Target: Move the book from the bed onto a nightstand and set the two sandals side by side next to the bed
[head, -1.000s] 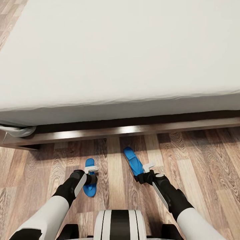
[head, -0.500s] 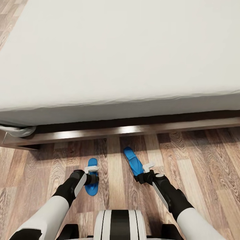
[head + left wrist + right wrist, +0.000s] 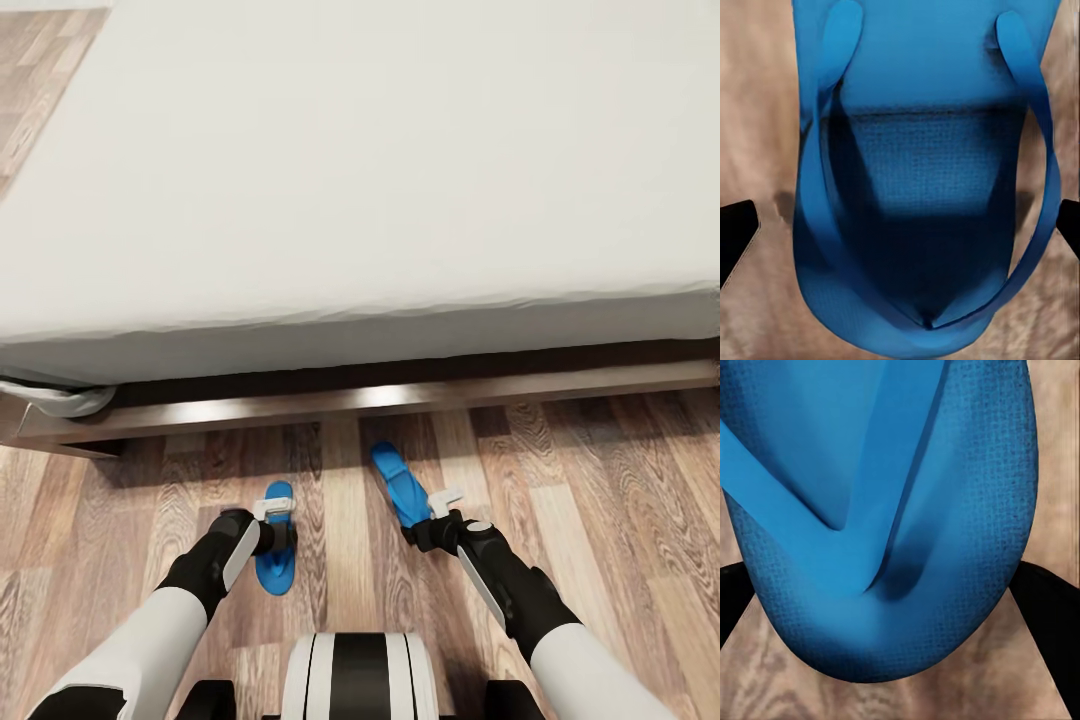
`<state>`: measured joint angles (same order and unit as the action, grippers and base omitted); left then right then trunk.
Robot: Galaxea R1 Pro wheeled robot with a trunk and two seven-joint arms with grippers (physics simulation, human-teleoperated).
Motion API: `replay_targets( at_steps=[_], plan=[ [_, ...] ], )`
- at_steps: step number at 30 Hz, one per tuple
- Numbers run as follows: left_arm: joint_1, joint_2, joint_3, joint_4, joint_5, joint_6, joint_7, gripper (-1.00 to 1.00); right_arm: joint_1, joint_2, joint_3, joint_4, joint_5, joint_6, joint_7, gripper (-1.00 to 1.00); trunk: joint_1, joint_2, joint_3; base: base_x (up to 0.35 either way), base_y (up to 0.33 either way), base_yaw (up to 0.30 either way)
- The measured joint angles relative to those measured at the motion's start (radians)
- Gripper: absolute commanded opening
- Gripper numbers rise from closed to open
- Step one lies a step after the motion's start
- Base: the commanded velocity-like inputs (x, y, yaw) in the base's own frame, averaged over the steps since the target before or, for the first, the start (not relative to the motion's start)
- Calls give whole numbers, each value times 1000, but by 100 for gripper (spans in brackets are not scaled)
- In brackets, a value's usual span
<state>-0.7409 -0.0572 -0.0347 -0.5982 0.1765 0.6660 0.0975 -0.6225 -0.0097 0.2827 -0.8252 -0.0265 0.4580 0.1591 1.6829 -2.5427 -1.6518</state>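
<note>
As both sandals are lying on the floor (image 3: 600, 500) beside the bed (image 3: 400, 395), I am holding each arm over its nearer one. The left sandal (image 3: 274, 550) is pointing straight at the bed while the right sandal (image 3: 400, 485) is slanting far-left. The left gripper (image 3: 272, 510) is gaping clear around its sandal; the right gripper (image 3: 445, 500) is straddling its sandal's near end, contact unclear.

2 sandals (image 3: 276, 550) on floor (image 3: 600, 500)

The left sandal (image 3: 275, 553) lies on the floor (image 3: 600, 500) under the left hand (image 3: 274, 510). The right sandal (image 3: 398, 482) lies ahead of the right hand (image 3: 443, 503). The bed (image 3: 360, 200) stands beyond both hands.
</note>
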Motion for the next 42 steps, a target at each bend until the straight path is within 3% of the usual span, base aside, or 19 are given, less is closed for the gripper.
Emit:
replay_targets(
  at_steps=[13, 17, 25, 31, 37, 42],
  plan=[
    [0, 0, -2, -5, 0, 0, -2, 100, 0, 0, 0, 1, 0, 0, -1, -100, -6, 3, 50, 0, 0, 0],
    [4, 4, -2, -84, 1, 5, -3, 100, 0, 0, 1, 6, 2, 0, -4, -100, -8, 4, 66, 0, 0, 0],
    [8, 5, -1, -136, 2, 3, -4, 100, 0, 0, -6, 58, -4, -1, -9, -100, -11, 6, 97, 0, 0, 0],
    [8, -1, -2, -194, 3, 3, -3, 100, -1, 1, -13, 149, -5, -7, -11, -100, -11, 6, 97, -3, 0, 0],
    [8, -3, -5, -198, 11, 3, -3, 100, -2, 1, -13, 156, -6, -15, -9, -100, -11, 6, 97, -135, 61, 0],
    [8, -2, -4, -192, 16, 3, -41, 100, -2, 1, -15, 150, -6, -15, -8, -100, -11, 6, 97, -50, 33, 37]
  ],
)
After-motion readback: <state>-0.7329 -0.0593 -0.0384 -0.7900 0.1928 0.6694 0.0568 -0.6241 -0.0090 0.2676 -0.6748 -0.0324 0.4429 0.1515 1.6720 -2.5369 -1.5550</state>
